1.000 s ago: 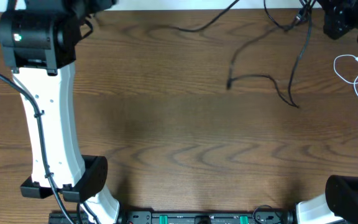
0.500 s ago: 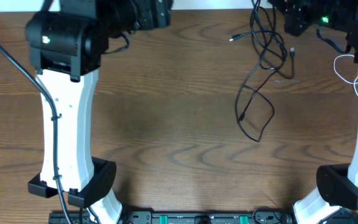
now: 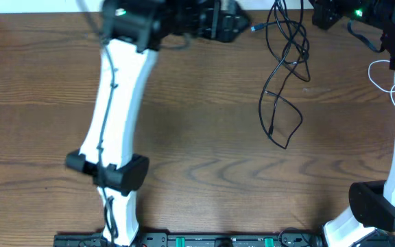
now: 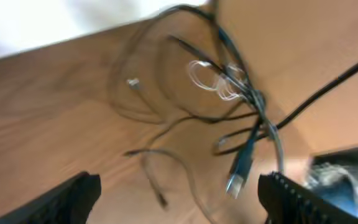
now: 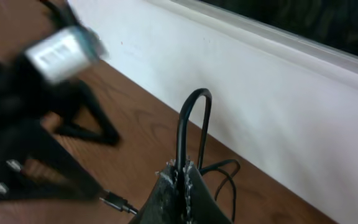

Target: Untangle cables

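A bunch of black cables [image 3: 286, 55] hangs tangled at the back right, and its lowest loop [image 3: 281, 123] lies on the table. My right gripper [image 3: 319, 12] is shut on one black cable [image 5: 192, 118], pinched between its fingertips [image 5: 182, 180]. A plug end [image 5: 114, 202] hangs just left of them. My left gripper [image 3: 242, 24] is open and empty, just left of the bunch. Its wrist view shows the black cables [image 4: 253, 106] between the wide-apart fingers [image 4: 73, 196], with a plug [image 4: 235, 182] close by. The white cable [image 3: 391, 81] lies coiled at the right edge and also shows in the left wrist view [image 4: 213, 78].
A white wall [image 5: 260, 81] runs along the table's far edge. The left arm's white link [image 3: 118, 96] crosses the left half of the wooden table [image 3: 197, 151]. The right arm base [image 3: 376, 209] stands at the front right.
My left arm has swung right along the far edge to the cable bunch. The black cables hanging from my right gripper have settled from a wide swing into a closer bunch.
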